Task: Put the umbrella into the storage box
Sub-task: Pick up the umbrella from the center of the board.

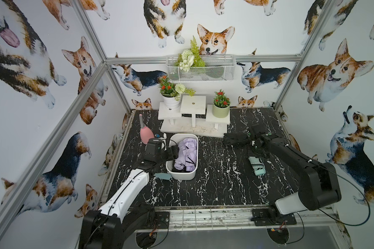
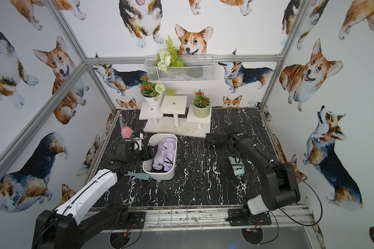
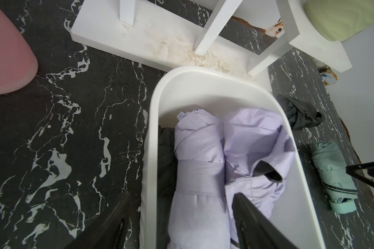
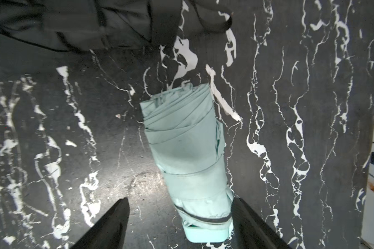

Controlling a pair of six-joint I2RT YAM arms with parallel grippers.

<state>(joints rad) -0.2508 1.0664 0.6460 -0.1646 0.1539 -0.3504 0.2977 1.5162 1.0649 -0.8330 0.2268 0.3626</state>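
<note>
- Left tool (image 3: 180,195) is gaping astride the storage box (image 1: 181,175) wall, beside the lilac umbrella (image 3: 199,172).
- Right tool (image 4: 180,199) is gaping over the mint umbrella (image 4: 188,155), at the box's three o'clock.

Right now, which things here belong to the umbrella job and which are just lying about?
Job: storage box, lilac umbrellas and a black one in it, mint umbrella and black umbrella on the table.
Lying about: pink bottle, white stand, white flowerpot, green flowerpot, wire basket.

One storage box (image 1: 183,177), two lilac umbrellas (image 3: 199,151) (image 3: 253,133), one mint umbrella (image 1: 257,167), two black umbrellas (image 1: 235,139), two flowerpots (image 1: 171,102) (image 1: 221,111)
</note>
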